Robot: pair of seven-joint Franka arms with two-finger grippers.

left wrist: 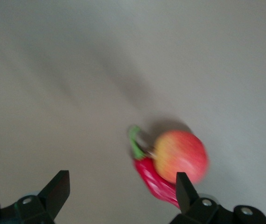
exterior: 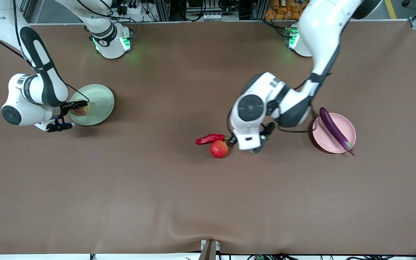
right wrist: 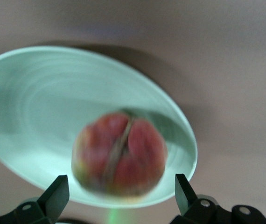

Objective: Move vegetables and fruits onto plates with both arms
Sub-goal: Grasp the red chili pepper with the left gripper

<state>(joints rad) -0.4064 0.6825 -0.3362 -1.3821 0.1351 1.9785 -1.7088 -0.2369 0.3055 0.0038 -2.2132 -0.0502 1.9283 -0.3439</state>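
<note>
left gripper (exterior: 245,141): wide, empty, just beside chili pepper (exterior: 209,138) and red fruit (exterior: 219,148) | right gripper (exterior: 71,115): wide, peach (exterior: 81,109) on green plate (exterior: 101,99)

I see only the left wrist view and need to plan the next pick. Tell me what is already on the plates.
Observer: The eggplant lies across the pink plate, with both ends past the rim.
Operator: Now report the other plate.
Observer: The peach is on the green plate, toward the right arm's end of the table.
Operator: Give me the right gripper.
Observer: The right gripper is over the peach, fingers open and clear of it.
</note>
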